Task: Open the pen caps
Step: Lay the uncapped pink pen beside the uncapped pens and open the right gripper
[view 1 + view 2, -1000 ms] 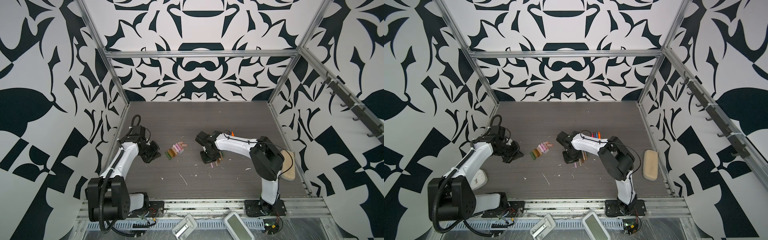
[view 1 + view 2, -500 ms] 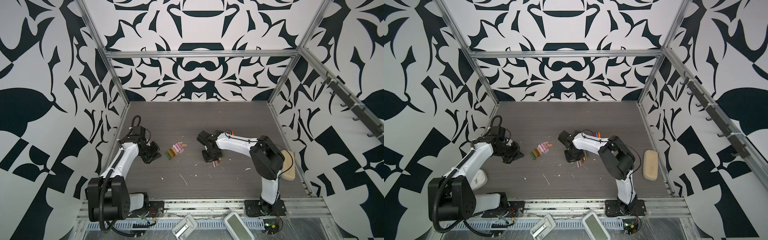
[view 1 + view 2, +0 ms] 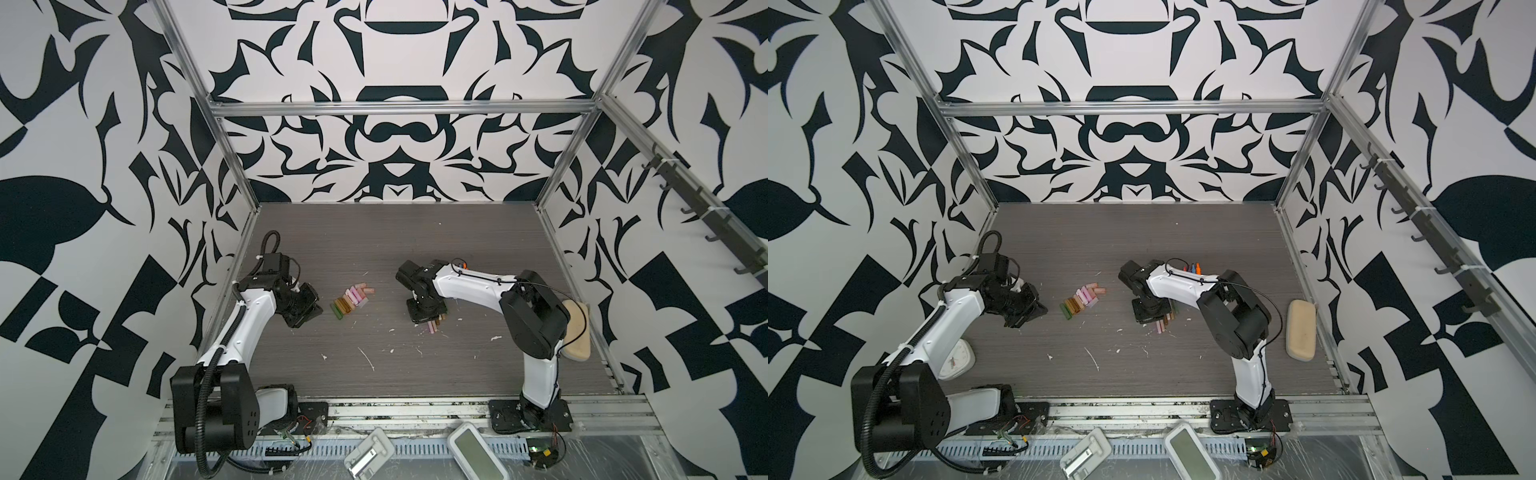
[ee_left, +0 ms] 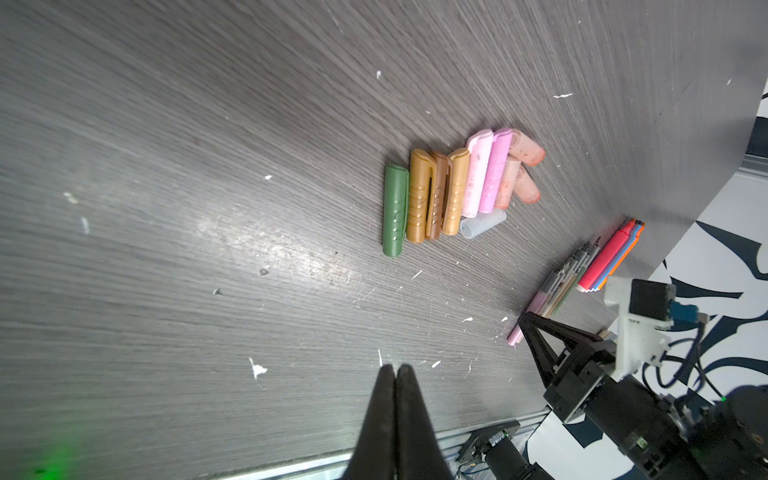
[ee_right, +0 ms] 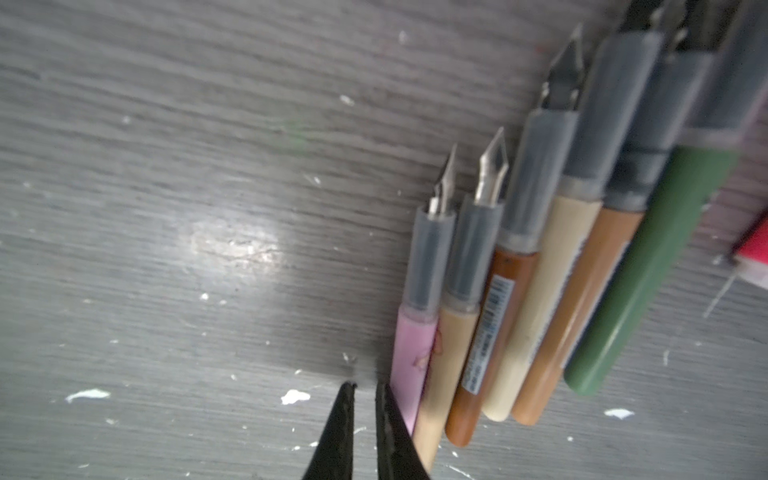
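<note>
Roughly 10 pen caps [image 4: 453, 191] lay in one tight row on the counter [image 4: 208, 124], peach ones overlapping; 6 uncapped muted pens [image 5: 498, 299] lay side by side, right claw [image 5: 365, 386] just beside, tips nearly together, empty; left claw [image 4: 395, 368] was pressed together, empty.

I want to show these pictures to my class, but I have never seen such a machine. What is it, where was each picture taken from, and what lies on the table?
Two white-and-black robot arms stand at the near edge of a grey table inside a patterned box. Two pictures look down from overhead, nearly alike; two more come from cameras on the arms' wrists. On the table lie a row of loose pen caps and, apart from them, uncapped pens with bare nibs. The left gripper is shut and the right gripper, beside the pink pen, nearly shut; neither holds anything.
</note>
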Motion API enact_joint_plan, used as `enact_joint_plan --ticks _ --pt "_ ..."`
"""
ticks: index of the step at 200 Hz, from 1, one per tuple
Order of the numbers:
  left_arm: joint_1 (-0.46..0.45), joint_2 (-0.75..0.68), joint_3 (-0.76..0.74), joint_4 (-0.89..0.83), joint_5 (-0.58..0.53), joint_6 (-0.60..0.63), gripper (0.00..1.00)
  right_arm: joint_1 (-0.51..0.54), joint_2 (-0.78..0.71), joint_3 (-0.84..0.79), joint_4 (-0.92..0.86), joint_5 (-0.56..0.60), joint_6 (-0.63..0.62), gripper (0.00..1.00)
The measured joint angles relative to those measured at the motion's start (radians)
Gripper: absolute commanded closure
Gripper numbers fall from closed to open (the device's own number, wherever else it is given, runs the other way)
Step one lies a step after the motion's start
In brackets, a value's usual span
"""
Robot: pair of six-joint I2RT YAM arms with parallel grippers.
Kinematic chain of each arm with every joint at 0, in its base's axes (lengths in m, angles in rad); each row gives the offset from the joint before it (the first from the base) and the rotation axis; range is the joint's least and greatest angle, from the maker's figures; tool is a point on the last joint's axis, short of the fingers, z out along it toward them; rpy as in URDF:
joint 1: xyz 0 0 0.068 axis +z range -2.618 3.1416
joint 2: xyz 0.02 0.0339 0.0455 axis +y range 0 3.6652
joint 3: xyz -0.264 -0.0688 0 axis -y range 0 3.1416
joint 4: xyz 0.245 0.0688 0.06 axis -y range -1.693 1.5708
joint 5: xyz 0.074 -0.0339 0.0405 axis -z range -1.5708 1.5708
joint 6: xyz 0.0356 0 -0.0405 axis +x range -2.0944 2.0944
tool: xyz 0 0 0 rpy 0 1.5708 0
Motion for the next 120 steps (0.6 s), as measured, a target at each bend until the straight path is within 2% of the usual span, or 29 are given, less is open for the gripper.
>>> enact_joint_plan --ticks 120 --pt "0.000 -0.002 0.000 0.000 0.003 -0.012 0.95 -0.023 0.000 -0.022 -0.013 0.013 -0.007 0.84"
